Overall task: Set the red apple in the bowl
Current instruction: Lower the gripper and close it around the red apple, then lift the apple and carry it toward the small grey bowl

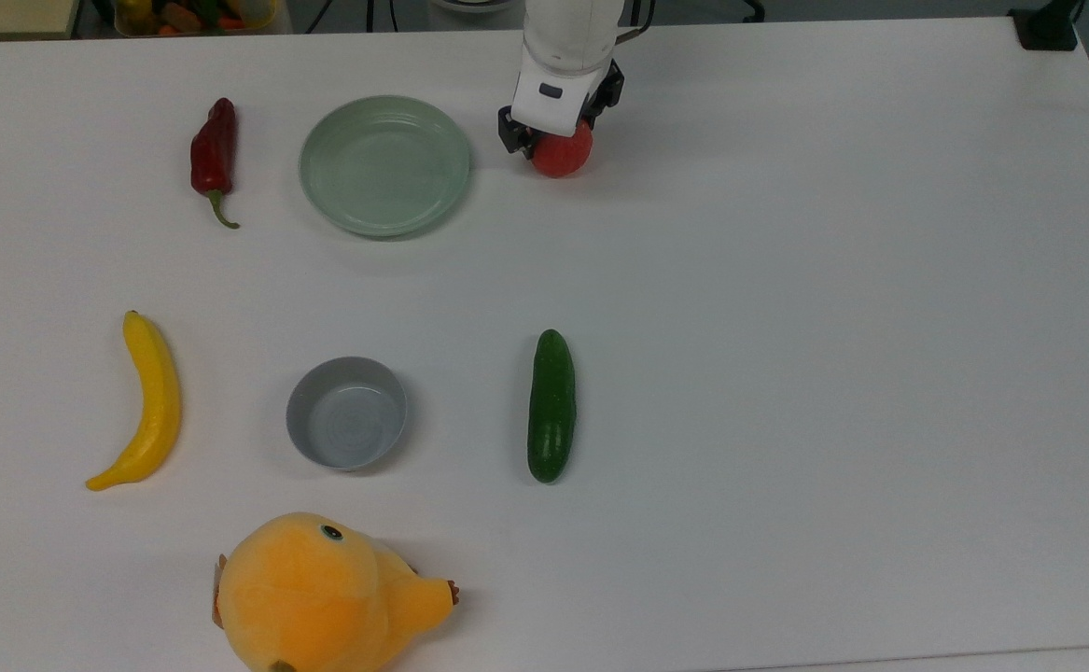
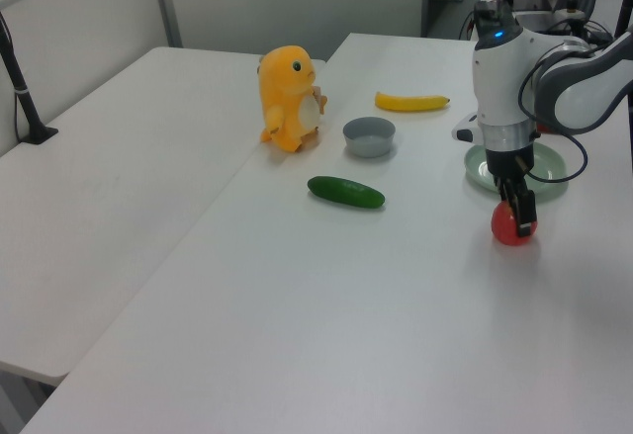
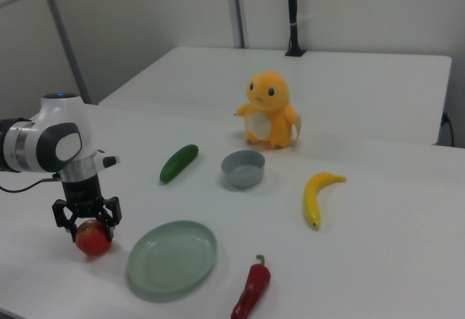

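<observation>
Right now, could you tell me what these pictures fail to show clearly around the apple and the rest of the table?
- Top view: the gripper covers the apple's top, hiding any stem.
- Left view: whether the fingers press the apple cannot be told.
- Top view: the plush toy is cut off by the bottom edge.
- Right view: the chili tip runs off the bottom edge.

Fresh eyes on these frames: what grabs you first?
The orange plush toy at the top view's bottom edge stands out most. Next, the gripper set down over the red apple beside the green plate. The grey bowl sits empty between banana and cucumber.
</observation>
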